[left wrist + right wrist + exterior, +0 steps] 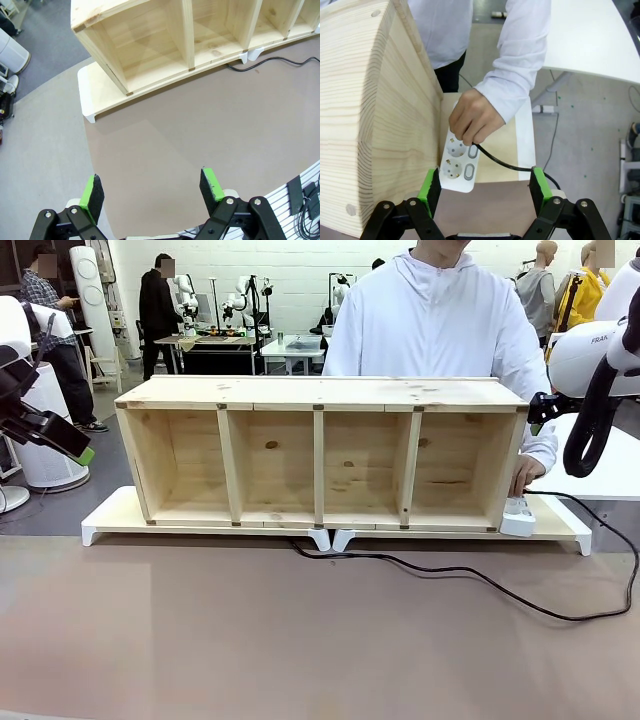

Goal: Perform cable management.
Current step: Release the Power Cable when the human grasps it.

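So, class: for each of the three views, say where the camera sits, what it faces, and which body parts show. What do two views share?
Front: between the arms, facing across the table at the wooden shelf and the person.
Left wrist: above the open left gripper, looking down at the shelf's end and the cable.
Right wrist: behind the open right gripper, facing the person's hand on the power strip.
Shared: shelf and cable.

My left pincer (150, 192) hangs high, tilted down, jaws wide apart w/ nothing btwn the green pads (91, 192). Left arm sits back at the left edge. My right pincer (485, 187) also spread wide, empty, pads (540, 184) not touching anything. Right arm comes in from the right, elbow bent.
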Controlling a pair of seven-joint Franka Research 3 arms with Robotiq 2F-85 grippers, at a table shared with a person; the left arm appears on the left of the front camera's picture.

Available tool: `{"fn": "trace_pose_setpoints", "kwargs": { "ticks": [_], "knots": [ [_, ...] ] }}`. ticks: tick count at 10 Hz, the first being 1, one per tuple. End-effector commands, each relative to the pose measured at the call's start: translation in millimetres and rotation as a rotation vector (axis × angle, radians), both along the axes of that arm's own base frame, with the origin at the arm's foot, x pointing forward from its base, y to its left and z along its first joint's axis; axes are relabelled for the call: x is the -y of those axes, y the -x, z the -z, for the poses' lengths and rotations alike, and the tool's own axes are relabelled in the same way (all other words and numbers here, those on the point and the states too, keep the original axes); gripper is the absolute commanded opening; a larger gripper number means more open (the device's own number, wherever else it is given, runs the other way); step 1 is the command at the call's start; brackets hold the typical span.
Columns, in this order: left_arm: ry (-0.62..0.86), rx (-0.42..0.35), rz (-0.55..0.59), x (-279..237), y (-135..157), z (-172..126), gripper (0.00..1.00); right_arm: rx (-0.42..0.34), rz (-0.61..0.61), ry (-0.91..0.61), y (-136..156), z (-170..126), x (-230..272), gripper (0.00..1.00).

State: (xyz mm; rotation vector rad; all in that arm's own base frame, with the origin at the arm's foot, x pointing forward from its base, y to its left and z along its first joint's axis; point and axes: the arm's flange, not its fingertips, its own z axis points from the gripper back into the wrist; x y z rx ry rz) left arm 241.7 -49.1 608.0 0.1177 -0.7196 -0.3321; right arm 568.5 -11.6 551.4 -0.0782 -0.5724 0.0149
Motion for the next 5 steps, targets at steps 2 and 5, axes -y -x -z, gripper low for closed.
{"fn": "trace_pose_setpoints", "kwargs": {
  "ticks": [2,5],
  "knots": [
    [-0.005,0.009,-0.004,0.7,-2.0,-0.4,1.0,-0.002,0.0,0.0,0.1,0.3,-0.3,0.91],
    [-0.005,0.009,-0.004,0.7,-2.0,-0.4,1.0,-0.002,0.0,0.0,0.1,0.3,-0.3,0.91]
  ]
}}
